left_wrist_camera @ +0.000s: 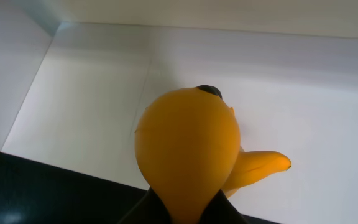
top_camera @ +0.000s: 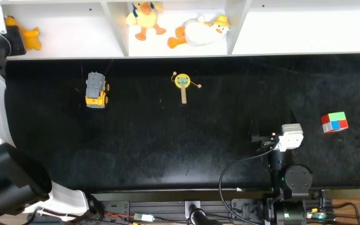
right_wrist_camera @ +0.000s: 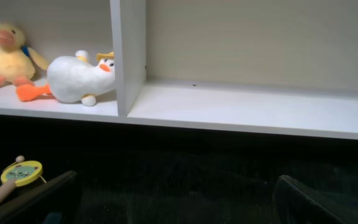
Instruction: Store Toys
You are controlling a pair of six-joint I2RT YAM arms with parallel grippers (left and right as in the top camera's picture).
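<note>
An orange rubber toy (left_wrist_camera: 188, 149) is over the floor of the shelf's left compartment (left_wrist_camera: 92, 106), and my left gripper (left_wrist_camera: 185, 210) is shut on its lower end. From above, the same orange toy (top_camera: 30, 37) sits in that compartment with the left gripper (top_camera: 15, 39) beside it. A grey and yellow toy truck (top_camera: 96, 89), a small rattle drum (top_camera: 183, 83) and a coloured cube (top_camera: 334, 122) lie on the black table. My right gripper (top_camera: 272, 141) is raised over the table, open with nothing between its fingers (right_wrist_camera: 42, 196). The rattle drum (right_wrist_camera: 18, 174) lies to the left of it.
A yellow plush duck (top_camera: 145, 15) and a white plush duck (top_camera: 199, 31) occupy the middle compartment, also seen as yellow duck (right_wrist_camera: 6, 53) and white duck (right_wrist_camera: 79, 78). A divider (right_wrist_camera: 129, 56) separates them from the bare right compartment (right_wrist_camera: 253, 106).
</note>
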